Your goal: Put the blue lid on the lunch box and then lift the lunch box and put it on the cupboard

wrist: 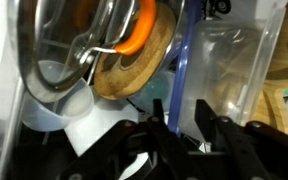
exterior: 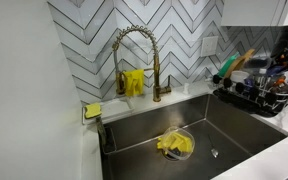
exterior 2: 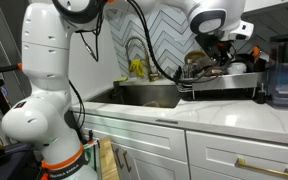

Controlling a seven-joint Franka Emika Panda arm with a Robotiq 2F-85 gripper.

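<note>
In the wrist view my gripper (wrist: 179, 111) is open, with one finger on each side of the thin blue lid (wrist: 181, 60), which stands on edge in the dish rack. A small gap shows on both sides of the lid. A clear plastic lunch box (wrist: 234, 70) stands just to the right of the lid. In an exterior view my gripper (exterior 2: 216, 52) reaches down into the dish rack (exterior 2: 219, 88) on the counter right of the sink. The lid and box cannot be made out in the exterior views.
A wooden disc and a glass pot lid with an orange handle crowd the rack left of the blue lid. The rack also shows in an exterior view (exterior: 259, 95). The sink (exterior: 214, 120) holds a bowl with a yellow cloth (exterior: 174, 145). A brass faucet (exterior: 134, 50) stands behind.
</note>
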